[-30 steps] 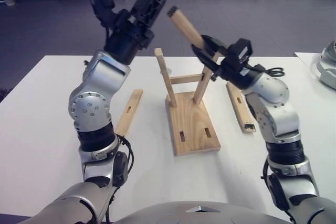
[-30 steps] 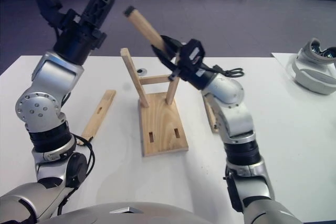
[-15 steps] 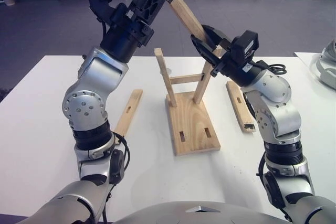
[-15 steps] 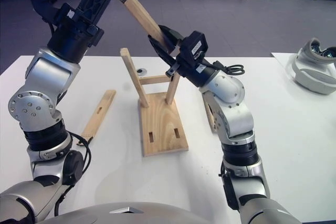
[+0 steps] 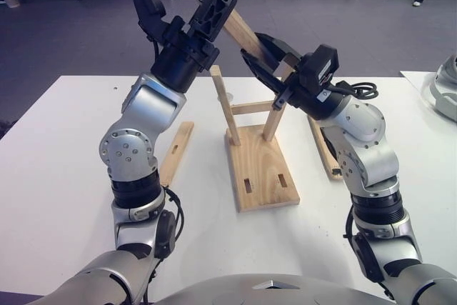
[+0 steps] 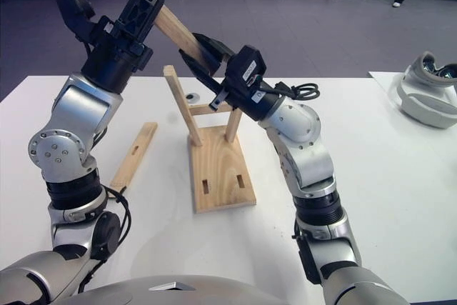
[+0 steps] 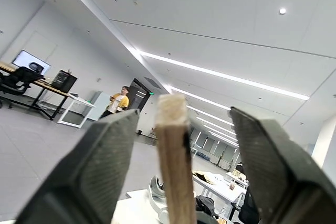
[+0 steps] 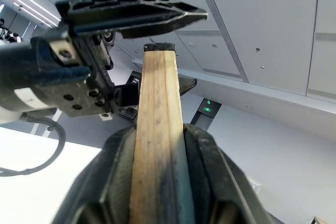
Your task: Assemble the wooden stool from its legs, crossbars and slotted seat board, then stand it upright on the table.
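My right gripper (image 5: 270,53) is shut on a wooden leg (image 5: 246,33) and holds it slanted high above the table. The leg's upper end (image 7: 172,145) sits between the spread fingers (image 7: 100,171) of my open left gripper (image 5: 187,6), with a gap on each side. In the right wrist view the leg (image 8: 157,129) runs up out of that gripper (image 8: 160,148). The slotted seat board (image 5: 263,169) lies flat mid-table. Two legs (image 5: 225,105) stand in it, joined by a crossbar (image 5: 251,107).
A loose slotted wooden piece (image 5: 175,151) lies left of the board and another (image 5: 325,144) right of it, under my right arm. A white headset (image 5: 446,87) sits at the table's right edge, with a black cable (image 5: 365,95) behind my right arm.
My right arm carried the leg leftward toward the left gripper. The left gripper swung right, so its fingers now straddle the leg's upper end.
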`<state>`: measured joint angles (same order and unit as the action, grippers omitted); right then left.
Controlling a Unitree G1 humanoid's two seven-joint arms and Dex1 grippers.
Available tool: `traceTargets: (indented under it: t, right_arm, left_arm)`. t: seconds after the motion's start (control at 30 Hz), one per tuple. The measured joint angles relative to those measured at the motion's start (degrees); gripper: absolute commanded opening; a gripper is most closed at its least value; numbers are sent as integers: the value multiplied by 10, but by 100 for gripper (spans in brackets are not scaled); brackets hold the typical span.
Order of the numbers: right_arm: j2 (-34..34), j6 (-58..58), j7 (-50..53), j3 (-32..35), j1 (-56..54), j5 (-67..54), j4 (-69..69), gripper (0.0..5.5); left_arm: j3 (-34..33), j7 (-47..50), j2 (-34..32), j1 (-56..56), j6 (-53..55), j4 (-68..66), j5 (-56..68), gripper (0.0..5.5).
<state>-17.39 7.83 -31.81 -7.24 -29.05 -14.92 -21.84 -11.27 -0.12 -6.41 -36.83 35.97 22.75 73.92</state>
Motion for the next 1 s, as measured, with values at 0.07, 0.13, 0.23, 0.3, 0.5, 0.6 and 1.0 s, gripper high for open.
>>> traceTargets:
  t: [0.07, 0.13, 0.23, 0.3, 0.5, 0.6, 1.0]
  right_arm:
    - [-1, -8, -2, -3, 0, 14, 0, 130]
    - [-2, -14, -5, -3, 0, 18, 3, 130]
    - [-2, -20, -6, -3, 0, 23, 6, 130]
    - [-3, -21, -8, -3, -1, 31, 6, 130]
    - [-5, -21, -16, -7, -1, 38, 4, 205]
    - [-5, -20, -17, -11, 0, 40, -3, 255]
    - [-189, -58, -102, -11, 202, 154, 154, 261]
  left_arm:
    - [0, 5, 0, 0, 0, 2, 6, 231]
    - [0, 7, 0, 2, 0, 5, 20, 196]
    - [-1, 10, -7, 15, 1, 8, 37, 125]
    - [-1, 14, -12, 27, 11, 8, 51, 94]
    - [3, 24, -19, 42, 13, 4, 73, 41]
    - [0, 29, -23, 50, 11, 4, 74, 41]
    - [30, 28, -65, 360, 19, 123, 11, 41]
